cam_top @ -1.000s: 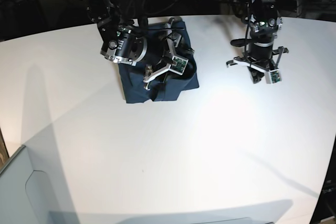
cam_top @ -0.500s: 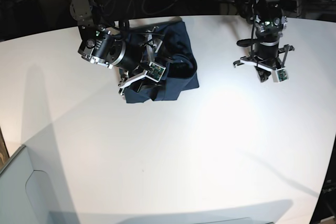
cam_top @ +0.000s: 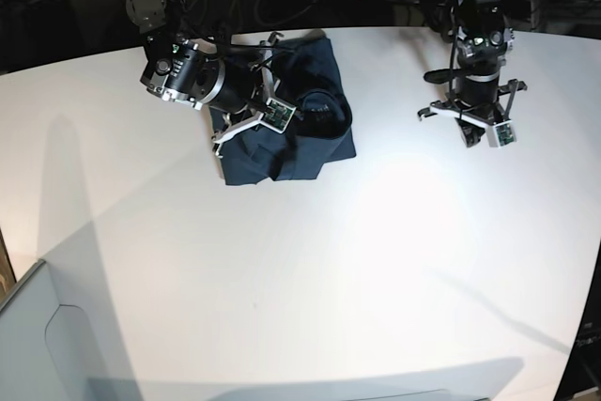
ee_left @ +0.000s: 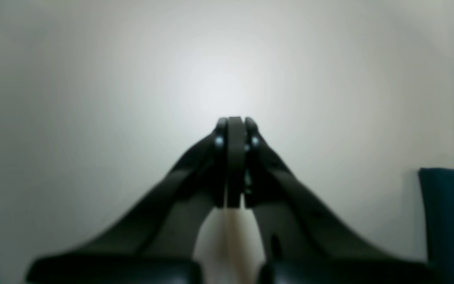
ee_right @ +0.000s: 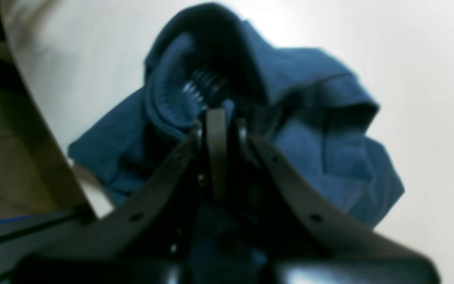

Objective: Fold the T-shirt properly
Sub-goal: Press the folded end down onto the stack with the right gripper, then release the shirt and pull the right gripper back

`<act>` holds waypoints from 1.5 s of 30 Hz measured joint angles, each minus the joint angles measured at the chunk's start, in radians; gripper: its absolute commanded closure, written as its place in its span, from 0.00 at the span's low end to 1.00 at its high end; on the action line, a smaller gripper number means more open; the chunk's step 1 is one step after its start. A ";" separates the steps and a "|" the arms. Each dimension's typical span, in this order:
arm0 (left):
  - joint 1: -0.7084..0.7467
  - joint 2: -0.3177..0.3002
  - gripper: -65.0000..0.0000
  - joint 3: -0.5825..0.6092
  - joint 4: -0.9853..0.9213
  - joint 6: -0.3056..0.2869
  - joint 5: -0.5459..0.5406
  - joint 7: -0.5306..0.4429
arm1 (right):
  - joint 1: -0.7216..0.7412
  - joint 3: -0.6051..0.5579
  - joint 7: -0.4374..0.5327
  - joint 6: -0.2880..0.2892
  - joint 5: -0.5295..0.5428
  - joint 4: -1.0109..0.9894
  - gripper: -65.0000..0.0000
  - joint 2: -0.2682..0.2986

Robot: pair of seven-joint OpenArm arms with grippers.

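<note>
Here: dark blue T-shirt (cam_top: 286, 119) bunched in a rough folded heap on the white bench (cam_top: 310, 269), toward the far left part of it in the base view, close to the bench's back edge. Folds piled unevenly, one rounded hump on its right side, lower edge lying flat. Seen from the right wrist camera as a crumpled mound (ee_right: 309, 130) with the ribbed neck band turned up and a small white label just visible inside.

Right tool (cam_top: 266, 119) down over the heap, jaws pressed together; tip (ee_right: 216, 130) right at the neck band. Whether any cloth sits pinched between them: cannot tell, too blurred and dark.

Left tool (cam_top: 479, 129) well apart from the shirt, over bare bench on the far right side of the base view, pointing down. Jaws closed tight on nothing, fingertips (ee_left: 235, 138) meeting in the left wrist view, plain white surface beyond. Only a strip of the blue cloth (ee_left: 449, 221) showing at that view's right edge.
</note>
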 measured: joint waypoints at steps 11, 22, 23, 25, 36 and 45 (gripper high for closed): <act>-0.006 -0.001 1.00 0.000 0.033 0.000 0.000 -0.003 | -0.106 -0.115 0.001 0.000 0.000 0.114 1.00 0.005; -0.002 -0.002 1.00 -0.032 0.065 0.000 0.004 -0.011 | -0.084 -0.221 0.002 0.000 0.003 0.034 0.95 0.036; -0.001 -0.004 1.00 -0.034 0.064 0.000 0.003 -0.007 | -0.074 -0.223 0.000 0.000 0.003 0.021 0.91 0.037; -0.001 0.002 1.00 -0.041 0.064 -0.001 -0.007 0.002 | -0.072 -0.225 0.000 -0.001 0.004 0.007 0.78 0.038; 0.010 0.002 1.00 -0.163 0.064 -0.001 -0.009 -0.003 | -0.127 -0.188 0.018 0.000 0.027 0.186 0.39 0.082; 0.022 -0.031 1.00 -0.182 0.064 -0.004 -0.008 -0.006 | -0.077 0.009 0.000 0.000 0.001 0.102 0.39 0.058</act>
